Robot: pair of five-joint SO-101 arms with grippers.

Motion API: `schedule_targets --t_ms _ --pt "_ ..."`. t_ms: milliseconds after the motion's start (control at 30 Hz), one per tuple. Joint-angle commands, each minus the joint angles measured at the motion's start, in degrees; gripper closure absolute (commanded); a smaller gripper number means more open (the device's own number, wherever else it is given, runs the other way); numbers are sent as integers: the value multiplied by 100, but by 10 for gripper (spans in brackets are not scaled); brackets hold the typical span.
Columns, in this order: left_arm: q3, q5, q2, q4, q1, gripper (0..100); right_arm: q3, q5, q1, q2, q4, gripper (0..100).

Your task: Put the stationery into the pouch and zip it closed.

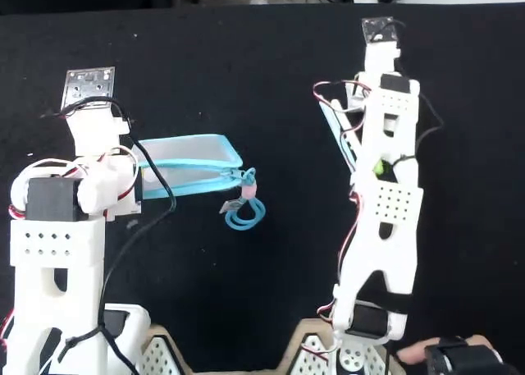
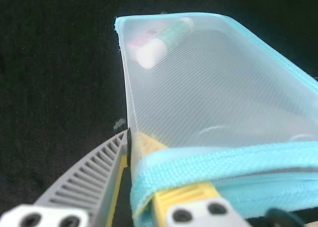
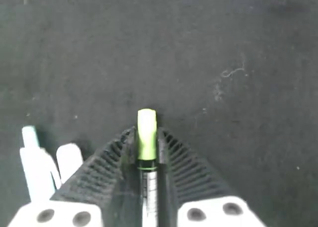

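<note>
Right wrist view: white stationery beside clamped highlighter.

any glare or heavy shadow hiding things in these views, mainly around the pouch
High view: even light, no glare on the translucent mesh pouch with light blue trim; the black table swallows shadows. Left wrist view: light passes through the pouch, so the white-capped stick inside shows. Right wrist view: the green-capped pen in the right gripper is lit plainly.
</note>
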Motion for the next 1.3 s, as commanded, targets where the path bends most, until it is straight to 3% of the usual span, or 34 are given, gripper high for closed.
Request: schedule_targets --t_ms 0,433,733,1000,1267 --pt "22 35 35 18 -75 970 -1077 352 70 31 800 988" --pt "22 35 35 18 -75 970 -2686 360 26 66 2593 988" --pt "22 35 35 18 -75 970 -3495 325 -589 31 4026 988" --pt "22 35 35 26 -75 970 -2264 -79 -782 -673 4044 988" --pt "22 35 35 18 -75 970 804 114 -1152 -2325 3974 988"
